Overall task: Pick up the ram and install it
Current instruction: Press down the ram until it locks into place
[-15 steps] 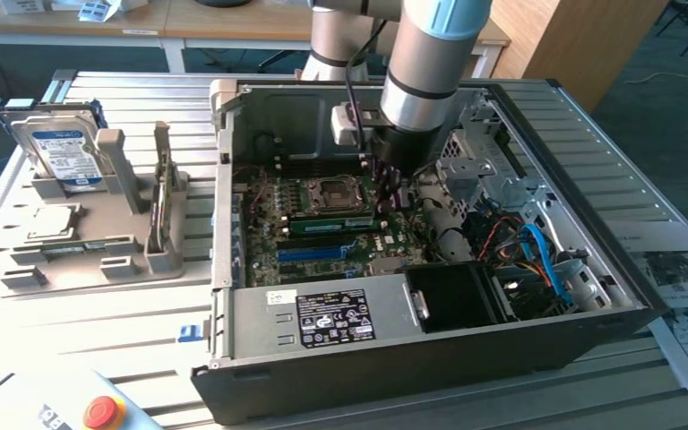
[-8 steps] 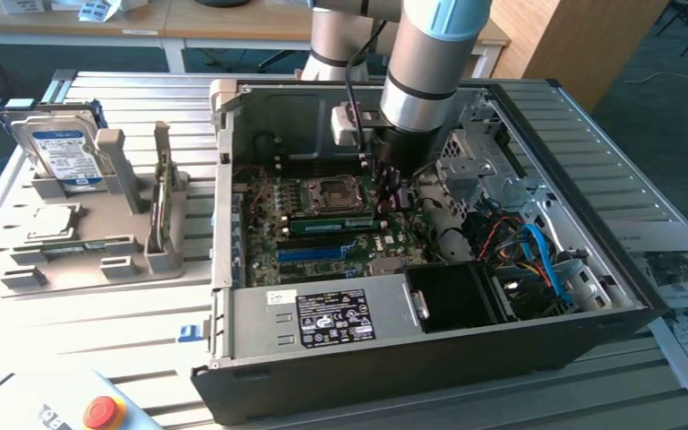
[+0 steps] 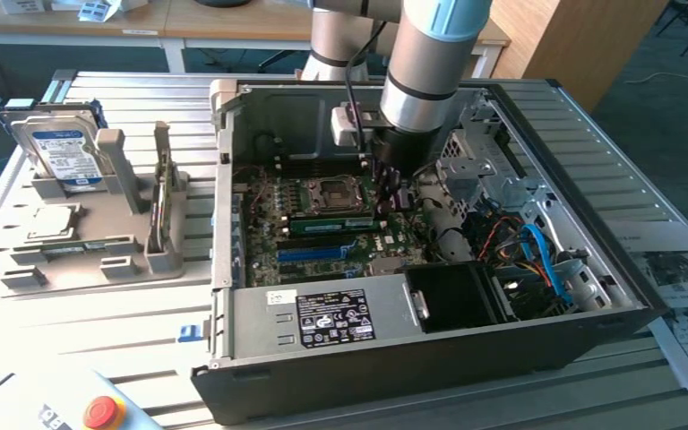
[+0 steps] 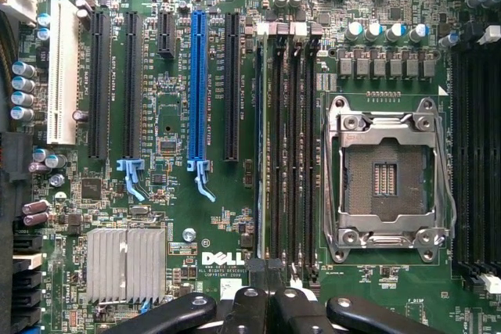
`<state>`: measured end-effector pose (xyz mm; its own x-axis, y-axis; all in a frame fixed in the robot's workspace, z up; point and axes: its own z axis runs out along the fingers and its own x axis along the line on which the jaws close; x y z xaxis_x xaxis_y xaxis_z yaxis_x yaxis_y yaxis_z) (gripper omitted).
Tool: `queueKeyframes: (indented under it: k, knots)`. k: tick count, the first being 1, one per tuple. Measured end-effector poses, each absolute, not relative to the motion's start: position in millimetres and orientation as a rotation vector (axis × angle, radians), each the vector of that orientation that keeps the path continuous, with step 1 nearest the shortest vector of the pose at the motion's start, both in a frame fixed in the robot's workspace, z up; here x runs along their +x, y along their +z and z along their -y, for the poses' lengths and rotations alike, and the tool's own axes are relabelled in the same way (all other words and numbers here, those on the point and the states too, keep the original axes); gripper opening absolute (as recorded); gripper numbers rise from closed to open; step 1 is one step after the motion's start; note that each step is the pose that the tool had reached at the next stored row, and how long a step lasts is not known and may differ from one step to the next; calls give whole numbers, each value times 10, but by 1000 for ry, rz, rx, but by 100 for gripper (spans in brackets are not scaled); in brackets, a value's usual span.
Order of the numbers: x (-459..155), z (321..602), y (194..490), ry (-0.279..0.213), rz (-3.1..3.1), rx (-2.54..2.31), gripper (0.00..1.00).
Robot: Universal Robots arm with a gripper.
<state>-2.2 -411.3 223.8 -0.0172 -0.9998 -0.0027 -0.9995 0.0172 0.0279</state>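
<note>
ram [image 3: 332,224]: long, thin green board; seated upright on its long edge in a memory slot; just beside the processor socket; level along its length

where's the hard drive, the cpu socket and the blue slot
hard drive [image 3: 62,154], exterior view, its blue-and-white label
cpu socket [image 4: 385,178], wrist view, the open contact area inside the metal frame
blue slot [image 4: 197,84], wrist view, mid-length

We count one open computer case [image 3: 440,358], one hard drive [image 3: 64,152], one processor chip [image 3: 51,221] and one red button [image 3: 104,412]. On the motherboard we count one ram [image 3: 330,224], one processor socket [image 4: 387,177], one blue slot [image 4: 197,84], one white slot [image 4: 63,72], four black expansion slots [image 4: 99,84] and one finned heatsink [image 4: 125,265].
</note>
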Motion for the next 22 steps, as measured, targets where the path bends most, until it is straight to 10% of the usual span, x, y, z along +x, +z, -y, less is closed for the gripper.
queueKeyframes:
  k: [22]
  knots:
    - [-22, 4114, 2222, -34, 2228, 2190, 10]
